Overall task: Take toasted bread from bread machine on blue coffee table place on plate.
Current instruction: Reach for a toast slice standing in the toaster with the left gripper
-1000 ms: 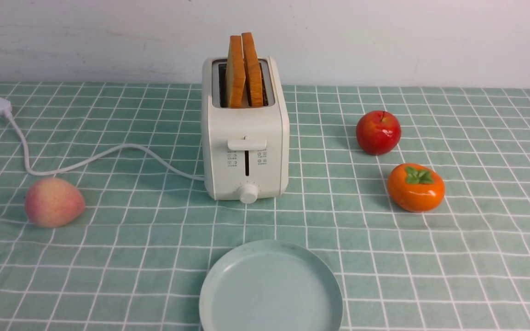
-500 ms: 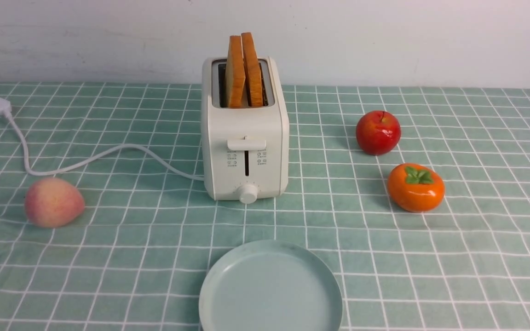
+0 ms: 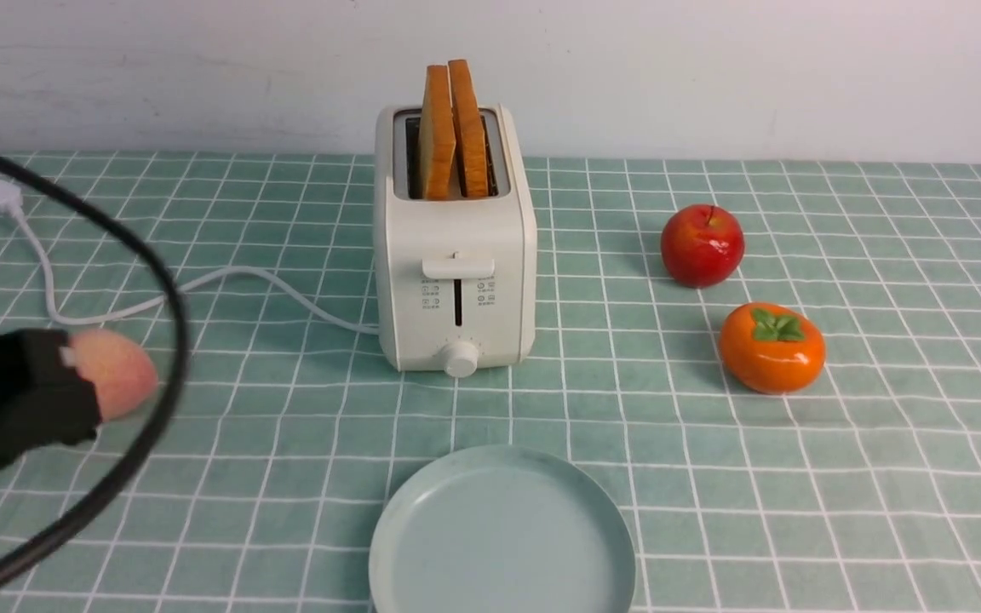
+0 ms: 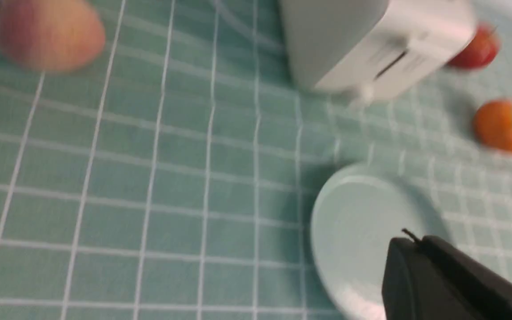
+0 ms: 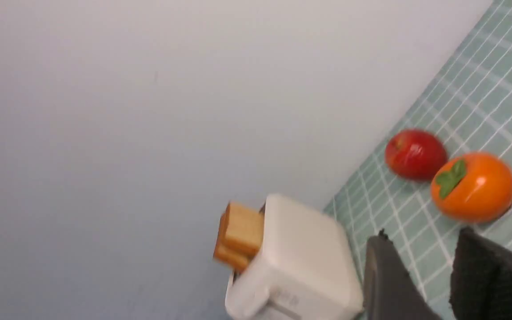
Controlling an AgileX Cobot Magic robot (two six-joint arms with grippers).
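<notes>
In the front view, the left arm enters at the middle left edge of the frame as a dark, blurred mass. Its left gripper [image 3: 82, 396] points rightward, high over the pale teal-green table covering with a white grid [image 3: 286, 477], and overlaps the pink-yellow peach [image 3: 124, 375]. A thick black cable [image 3: 174, 340] arcs from the upper left edge down to the lower left corner. In the left wrist view the black fingers [image 4: 416, 266] lie pressed together with nothing between them, at the lower right over the round pale blue-green plate [image 4: 354, 218]. The right arm does not show in the front view. In the right wrist view the right gripper [image 5: 422, 242] sits at the lower right, its two dark fingers parted and empty. The two square golden-tan toast slices with orange-brown crusts [image 3: 455, 128] stand upright and side by side in the slots of the cream-white boxy toaster [image 3: 455, 281], at upper centre. The toaster's white cord [image 3: 226, 277] trails away to the left. The plate lies bare at bottom centre, and a red apple [image 3: 702, 245] and an orange persimmon with a green leaf cap [image 3: 771, 347] sit at the right.
</notes>
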